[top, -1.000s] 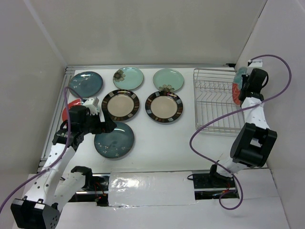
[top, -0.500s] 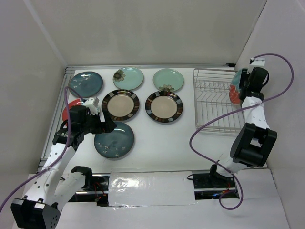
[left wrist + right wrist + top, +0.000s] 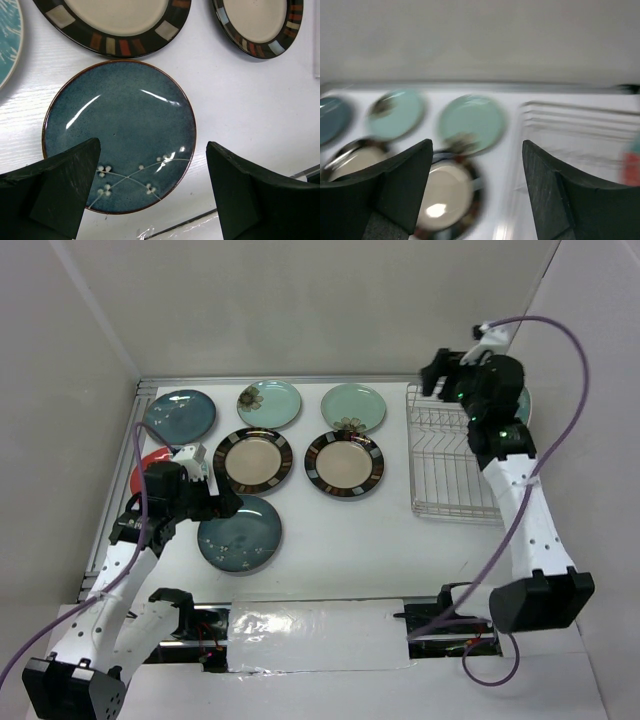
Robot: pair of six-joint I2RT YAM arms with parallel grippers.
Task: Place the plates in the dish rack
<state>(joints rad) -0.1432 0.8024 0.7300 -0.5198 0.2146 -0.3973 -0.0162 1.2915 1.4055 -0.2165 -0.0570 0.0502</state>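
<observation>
near plate (image 3: 120,140): dark teal, white blossom sprig. middle plates (image 3: 253,461): cream, dark rims with coloured blocks. mint plates (image 3: 269,404): brown flower. left plate (image 3: 146,464): red. rack (image 3: 440,470): silver-white wire.

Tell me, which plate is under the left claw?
The dark teal plate with white blossoms, nearest the front edge, below the open left gripper; the other teal plate lies far back.

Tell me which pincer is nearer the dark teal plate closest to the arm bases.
Left. The left pincer hangs open directly over the dark teal plate; the right pincer is raised above the dish rack's far end, well away.
</observation>
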